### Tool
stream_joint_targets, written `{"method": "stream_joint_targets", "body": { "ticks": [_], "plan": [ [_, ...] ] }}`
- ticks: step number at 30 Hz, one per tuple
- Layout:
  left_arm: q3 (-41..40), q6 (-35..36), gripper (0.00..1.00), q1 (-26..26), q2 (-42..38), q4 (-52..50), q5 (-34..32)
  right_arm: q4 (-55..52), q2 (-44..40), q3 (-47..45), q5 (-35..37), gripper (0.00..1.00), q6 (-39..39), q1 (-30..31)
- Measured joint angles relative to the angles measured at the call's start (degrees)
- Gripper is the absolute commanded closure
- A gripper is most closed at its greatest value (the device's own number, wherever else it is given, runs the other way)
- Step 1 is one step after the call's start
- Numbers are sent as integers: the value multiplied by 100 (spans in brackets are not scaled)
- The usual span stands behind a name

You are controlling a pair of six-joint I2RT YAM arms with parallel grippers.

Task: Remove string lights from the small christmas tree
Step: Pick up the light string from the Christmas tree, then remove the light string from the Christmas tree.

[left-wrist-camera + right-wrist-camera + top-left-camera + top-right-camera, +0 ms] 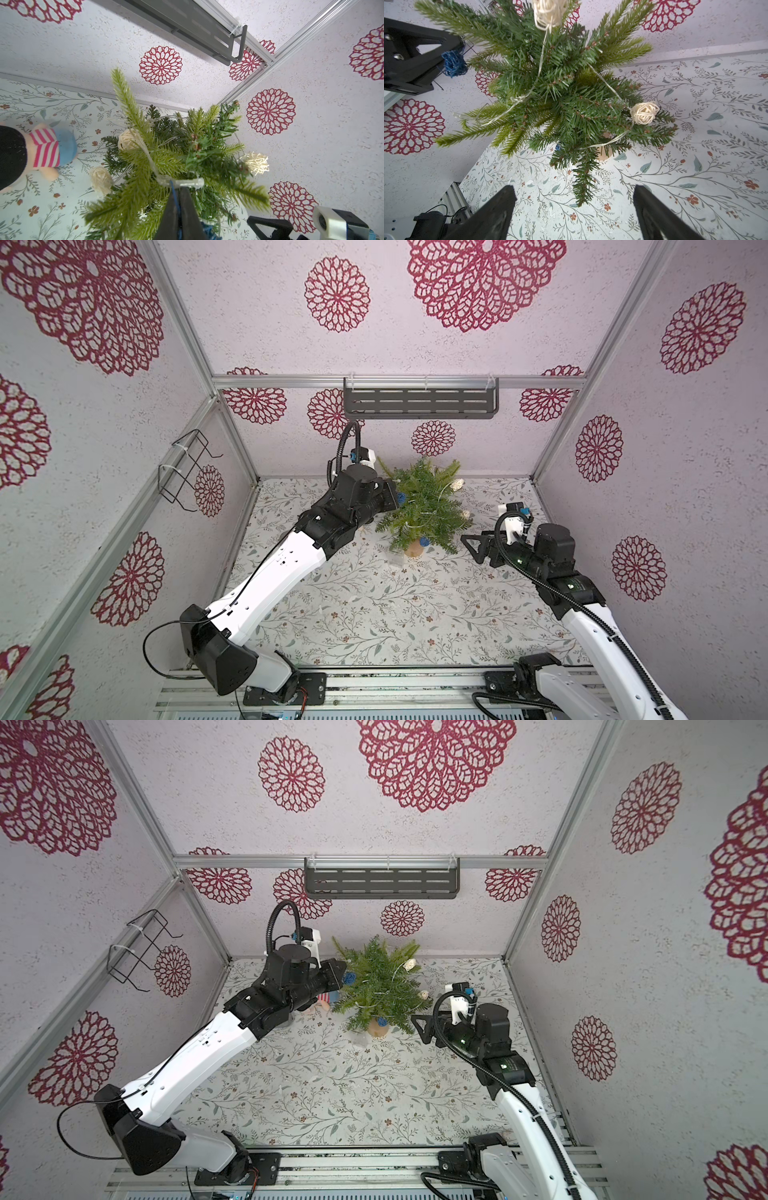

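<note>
The small christmas tree (424,506) stands at the back of the table (374,614), with the string lights (644,113) draped through its branches. Their clear box (397,560) lies beside the stump; its contents are indiscernible. The left gripper (179,192) is pinched closed on a blue strand of the string lights. The right gripper (574,192) is spread wide beside the tree, holding nothing.

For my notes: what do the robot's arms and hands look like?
Both arms, left arm and right arm, have white shell links with black joints. Ribbed black hose runs to each wrist; a thin black cable loops near the left base. The left hand and right hand have black triangular fingers.
</note>
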Motion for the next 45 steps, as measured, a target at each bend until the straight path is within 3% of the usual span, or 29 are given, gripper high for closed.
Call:
{"method": "stream_joint_targets", "body": {
  "ticks": [26,45],
  "plan": [
    [713,651,95,640,289,-498,282,-4,4,31,125,7,0,15],
    [1432,914,97,1248,1040,-136,592,-236,350,651,603,8,0,20]
  ]
}}
